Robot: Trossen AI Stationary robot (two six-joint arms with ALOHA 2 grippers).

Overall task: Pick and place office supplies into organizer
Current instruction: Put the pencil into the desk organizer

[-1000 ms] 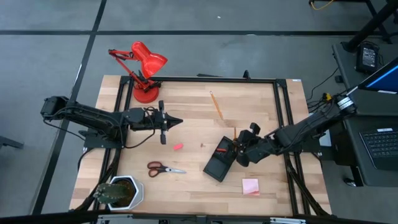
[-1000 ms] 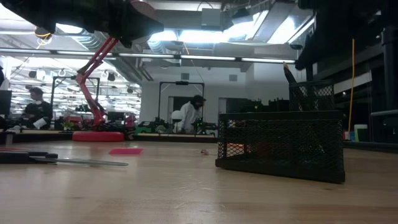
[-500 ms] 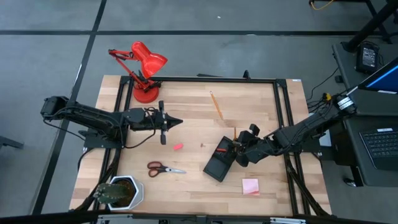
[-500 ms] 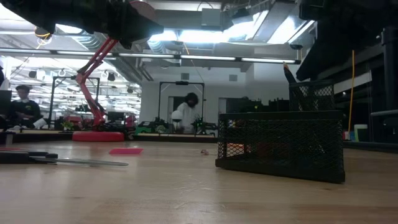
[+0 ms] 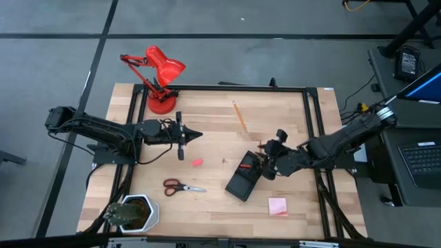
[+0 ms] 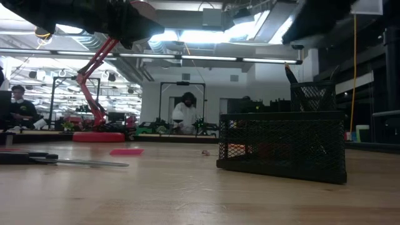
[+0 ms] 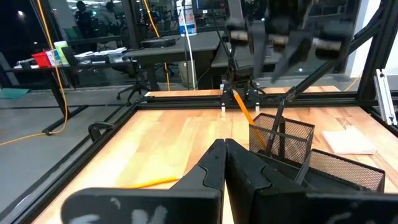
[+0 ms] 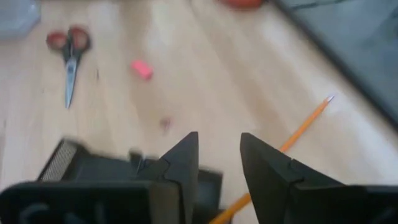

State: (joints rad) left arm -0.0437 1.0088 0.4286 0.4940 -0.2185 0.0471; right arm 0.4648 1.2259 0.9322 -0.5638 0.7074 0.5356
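So, we see the right gripper [image 5: 267, 153] has lifted and edged toward 12 o'clock since a second ago, fingers now apart, empty, at the organizer's [image 5: 243, 177] 2 o'clock corner. Organizer sits right of table centre, long axis 1-to-7 o'clock. Left gripper [image 5: 198, 135] unmoved at 9 o'clock, fingers together. We read no labels.
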